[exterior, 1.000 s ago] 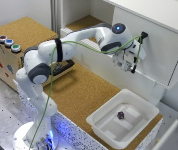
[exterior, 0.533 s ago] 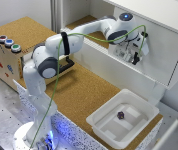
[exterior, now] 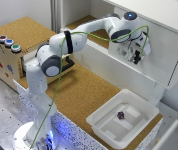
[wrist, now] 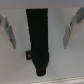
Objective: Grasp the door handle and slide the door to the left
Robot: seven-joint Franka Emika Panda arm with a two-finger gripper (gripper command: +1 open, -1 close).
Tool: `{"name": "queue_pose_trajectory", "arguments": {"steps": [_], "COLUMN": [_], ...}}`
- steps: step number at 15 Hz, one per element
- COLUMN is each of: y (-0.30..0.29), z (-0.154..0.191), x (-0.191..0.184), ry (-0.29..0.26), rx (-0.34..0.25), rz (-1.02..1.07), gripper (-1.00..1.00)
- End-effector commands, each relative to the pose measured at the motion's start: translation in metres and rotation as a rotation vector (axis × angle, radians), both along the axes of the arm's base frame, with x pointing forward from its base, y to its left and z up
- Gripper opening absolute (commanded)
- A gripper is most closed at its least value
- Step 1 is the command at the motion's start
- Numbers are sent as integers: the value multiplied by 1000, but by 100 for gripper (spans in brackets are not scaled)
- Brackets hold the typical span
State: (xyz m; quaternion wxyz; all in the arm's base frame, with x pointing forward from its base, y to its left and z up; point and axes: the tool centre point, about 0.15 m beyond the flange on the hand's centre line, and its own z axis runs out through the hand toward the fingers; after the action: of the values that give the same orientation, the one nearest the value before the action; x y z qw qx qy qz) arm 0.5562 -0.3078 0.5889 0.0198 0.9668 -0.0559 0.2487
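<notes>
Seemingly, in the exterior view, the arm reaches from its base near the cork tabletop (exterior: 84, 95) up to the door (exterior: 159, 47), a plain white panel in the raised cabinet along the tabletop's far edge. The gripper (exterior: 135, 54) is pressed in toward the panel's face, roughly mid-panel, where the door handle must sit; from here the gripper body covers the handle, so its exact spot cannot be read. A green cable (exterior: 79, 37) loops along the arm. At the tabletop's near corner on the exterior view's right sits a white tub (exterior: 123, 121) with 1 small dark object (exterior: 121, 115) inside, well apart from the work.

The wrist view settles more. The door handle (wrist: 38, 40) shows as a thin black bar running between the 2 fingers (wrist: 7, 29), which stand spread on either side with white door visible in both gaps. So the gripper is parted and straddling the handle, not yet clamped on it.

To do this step well, I judge the bar should stay centred between the pads, since it already looks about evenly spaced. Closing should be firm enough that the bar cannot slip during the pull. The slide should then follow the panel's track straight to the left, without pushing into the door or lifting off it, because any twist could bind the panel or pop the bar free.
</notes>
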Motion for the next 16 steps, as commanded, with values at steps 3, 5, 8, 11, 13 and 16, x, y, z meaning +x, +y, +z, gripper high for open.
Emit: {"name": "queue_pose_trajectory", "arguments": {"steps": [3,5,8,11,13,16], "y": [0,3,9,13,14,27], "z": [-5,-6,-13,-27,-28,-29], "x": [12,10,6,6,9,9], "ry": [-100,-119,-159,-188,-212,-252], "rx": [-8,-42,-83,-85,-82,-87], "rz": [74,92,135,165,193,269], "gripper": [100,-100,-100,-100,-100,-100]}}
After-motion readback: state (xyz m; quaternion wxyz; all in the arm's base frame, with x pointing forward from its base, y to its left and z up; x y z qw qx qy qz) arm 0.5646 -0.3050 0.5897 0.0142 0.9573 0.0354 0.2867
